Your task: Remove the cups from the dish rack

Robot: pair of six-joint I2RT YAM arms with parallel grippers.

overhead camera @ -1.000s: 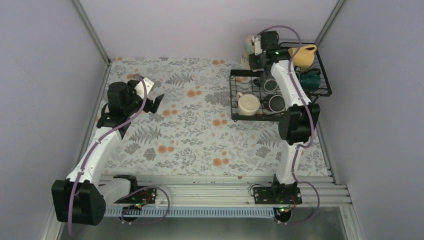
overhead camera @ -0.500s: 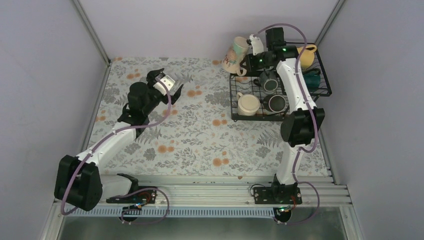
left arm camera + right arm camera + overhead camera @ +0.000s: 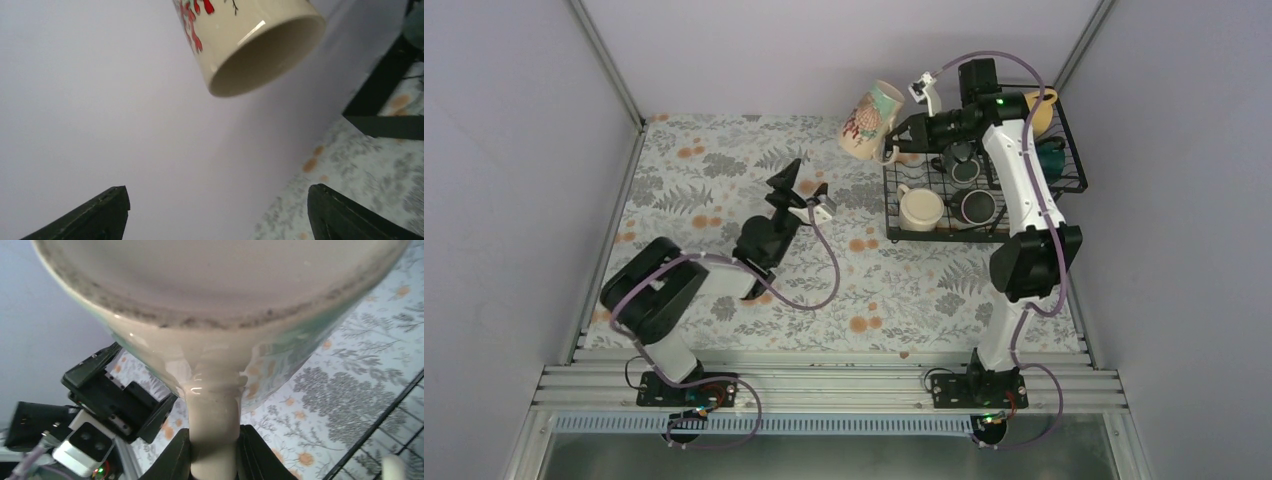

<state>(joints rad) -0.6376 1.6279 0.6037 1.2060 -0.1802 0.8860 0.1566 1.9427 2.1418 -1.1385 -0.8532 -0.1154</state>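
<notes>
My right gripper (image 3: 898,143) is shut on the handle of a cream mug with red print (image 3: 867,122), holding it in the air left of the black wire dish rack (image 3: 890,190). In the right wrist view the handle (image 3: 214,425) sits clamped between my fingers (image 3: 175,457). My left gripper (image 3: 802,185) is open and empty, pointing up toward the held mug; its wrist view shows the mug's open mouth (image 3: 265,57) above. In the rack are a plain cream mug (image 3: 920,208), two dark mugs (image 3: 977,207), a teal mug (image 3: 1046,158) and a yellow mug (image 3: 1036,110).
The floral tablecloth (image 3: 724,200) covers the table. Grey walls enclose the back and sides. A metal rail (image 3: 824,385) with both arm bases runs along the near edge.
My right gripper has lifted the printed cream mug out of the rack and carried it left. My left arm has swung from the far left to the table's middle, gripper raised toward the mug.
</notes>
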